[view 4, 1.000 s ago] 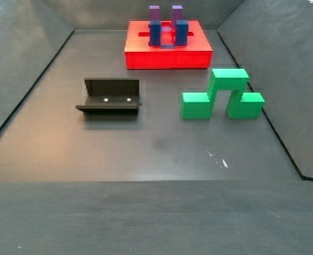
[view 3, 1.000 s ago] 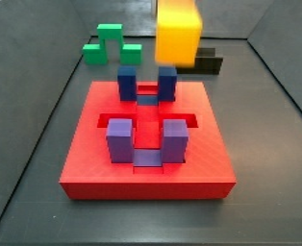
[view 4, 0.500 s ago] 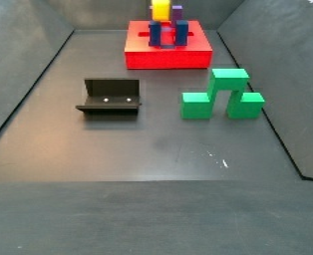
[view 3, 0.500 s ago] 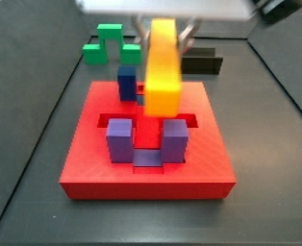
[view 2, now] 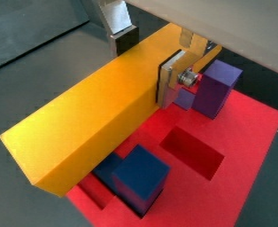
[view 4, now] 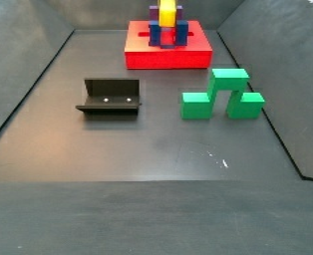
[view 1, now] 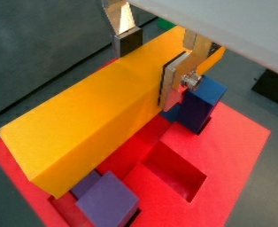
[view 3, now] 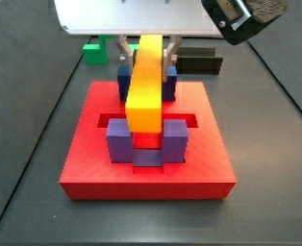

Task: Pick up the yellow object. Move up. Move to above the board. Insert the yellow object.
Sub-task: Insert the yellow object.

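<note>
Landmark: the red board.

The yellow bar is held over the board, long axis running along the board's centre line, between the 2 blue posts at the board's far end and the 2 purple posts at its near end. In a side view the bar's near end is seen between the purple posts, above the slot there. The bar does not touch the board.

The gripper is seen above the far half of the board, jaws clenched on the bar's 2 long faces near its middle. In both wrist views a silver finger with its dark pad is pressed flat against 1 side of the bar; the opposite finger is partly hidden behind the bar.

In a wrist view a recessed slot in the board lies beside the bar, with a blue post just beyond it.

In a side view the board sits at the far end of the dark surface. The green stepped blocks stand well apart from the board, toward the camera. The black fixture stands beside them across the surface, also well apart from the board.
</note>
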